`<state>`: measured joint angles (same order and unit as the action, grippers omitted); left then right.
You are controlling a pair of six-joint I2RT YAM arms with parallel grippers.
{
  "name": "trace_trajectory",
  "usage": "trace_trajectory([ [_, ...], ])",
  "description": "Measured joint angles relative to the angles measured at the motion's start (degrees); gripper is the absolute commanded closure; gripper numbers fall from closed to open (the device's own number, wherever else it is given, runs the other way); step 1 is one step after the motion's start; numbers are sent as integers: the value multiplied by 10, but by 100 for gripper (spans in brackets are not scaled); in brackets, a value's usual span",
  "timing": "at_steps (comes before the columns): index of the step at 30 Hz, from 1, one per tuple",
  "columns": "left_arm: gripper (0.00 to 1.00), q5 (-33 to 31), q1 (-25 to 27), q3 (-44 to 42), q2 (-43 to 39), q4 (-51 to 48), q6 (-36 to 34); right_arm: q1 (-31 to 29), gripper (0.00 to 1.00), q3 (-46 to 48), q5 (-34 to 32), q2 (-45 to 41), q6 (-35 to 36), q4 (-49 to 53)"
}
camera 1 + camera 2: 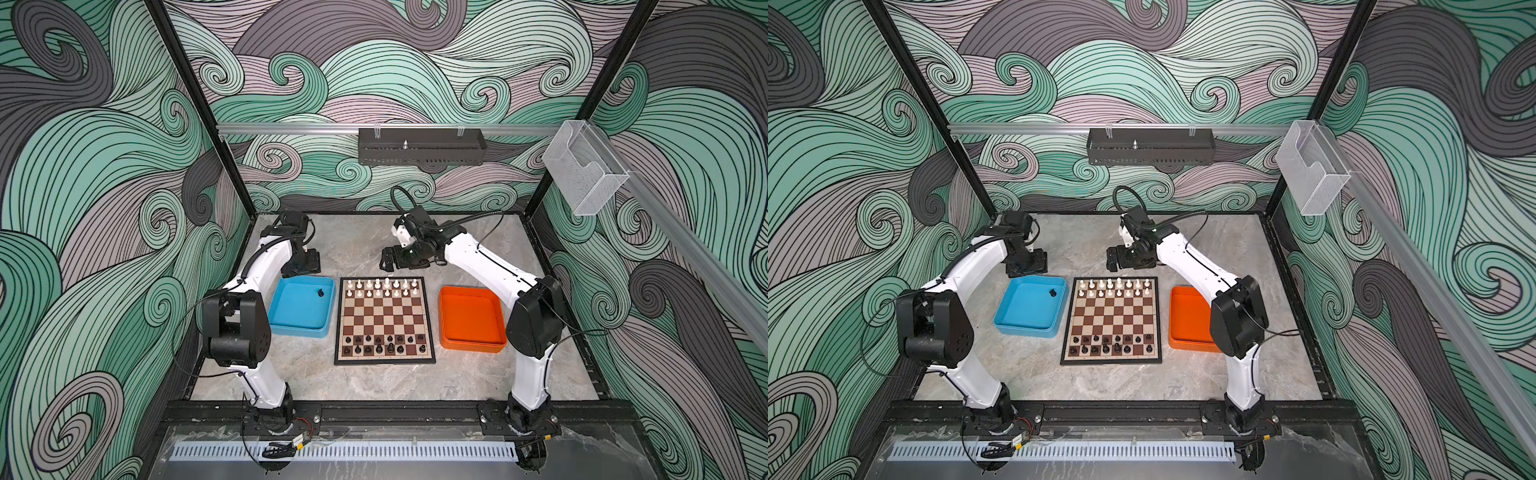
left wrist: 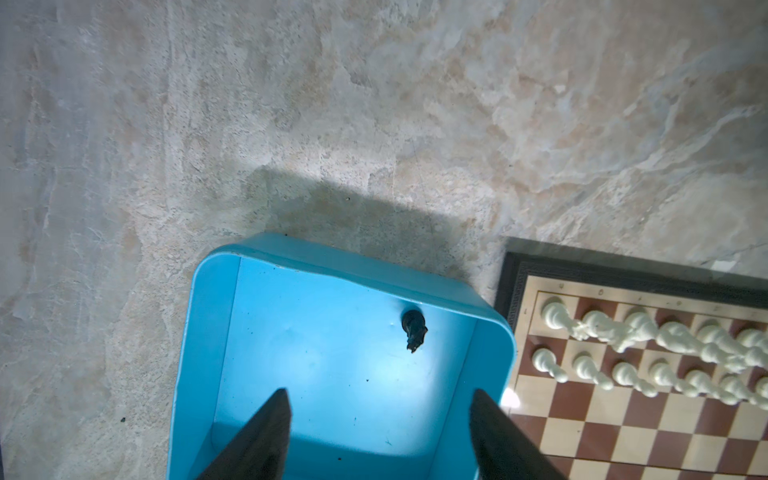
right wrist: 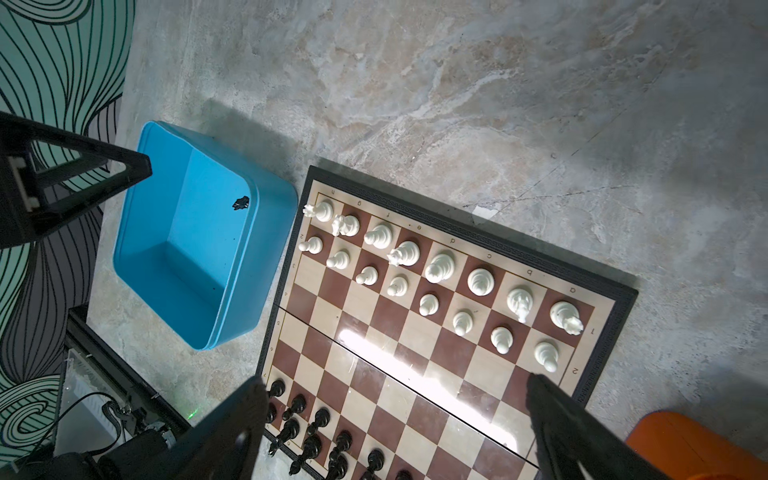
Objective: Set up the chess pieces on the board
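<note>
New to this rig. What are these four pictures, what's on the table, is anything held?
A left arm and a right arm, each ending in a two-finger gripper, stand at the near edge of a table. Two pictures come from a stereo camera overhead; two from wrist cameras, looking past the fingers. The board lies in the middle, white pieces on its far rows, black pieces on its near rows. A blue tray beside it holds a stray black piece standing upright; an orange tray sits opposite. The left gripper hangs at the blue tray's far edge, the right gripper beyond the board's far edge. Both are open and hold nothing.
</note>
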<state>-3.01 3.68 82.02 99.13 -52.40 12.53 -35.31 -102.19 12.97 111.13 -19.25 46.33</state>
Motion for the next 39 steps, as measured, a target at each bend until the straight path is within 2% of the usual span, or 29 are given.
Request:
trace_trajectory([
  [11,47,0,24,-78,9,47,-44,50,3,16,37,0,35,-3],
  [13,51,0,30,-82,9,57,-49,55,2,35,45,-6,40,-12],
  [20,54,0,36,-87,21,94,-68,76,2,113,65,-37,45,-24],
  [33,56,-3,56,-103,51,113,-95,118,2,165,81,-81,54,-46],
  [39,65,-12,59,-103,65,114,-100,118,2,172,86,-81,54,-51],
])
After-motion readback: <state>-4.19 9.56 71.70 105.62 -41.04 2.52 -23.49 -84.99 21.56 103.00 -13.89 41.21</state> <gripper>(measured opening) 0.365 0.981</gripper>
